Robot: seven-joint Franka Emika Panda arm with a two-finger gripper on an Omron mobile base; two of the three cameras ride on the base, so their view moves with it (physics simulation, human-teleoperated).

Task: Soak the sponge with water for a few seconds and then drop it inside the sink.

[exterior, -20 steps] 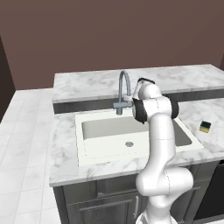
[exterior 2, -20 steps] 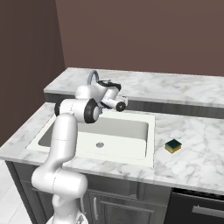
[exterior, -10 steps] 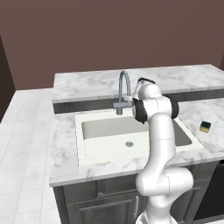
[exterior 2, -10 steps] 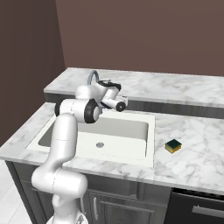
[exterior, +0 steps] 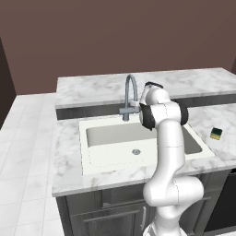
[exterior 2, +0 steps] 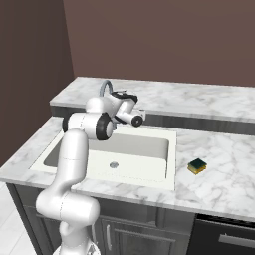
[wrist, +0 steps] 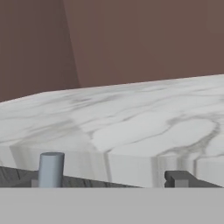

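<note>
Hovering by the faucet (exterior: 130, 94) with my gripper (exterior 2: 138, 118) up at the back of the sink (exterior: 94, 154), and no water running that I can make out. Biggest risk: the sponge (exterior 2: 197, 166) sits on the counter (exterior 2: 224, 174) to the right of the basin, well apart from me, so I'd judge a wide swing over there could clip the spout or the raised back ledge (wrist: 131, 127) (it sits right in front of my hand camera). A sloppy descent could also nudge the sponge off toward the counter edge. My jaws stand spread wide, nearly as far as they go, and they hold nothing and touch nothing but the faucet. Sponge is untouched, dry by the look of it.
</note>
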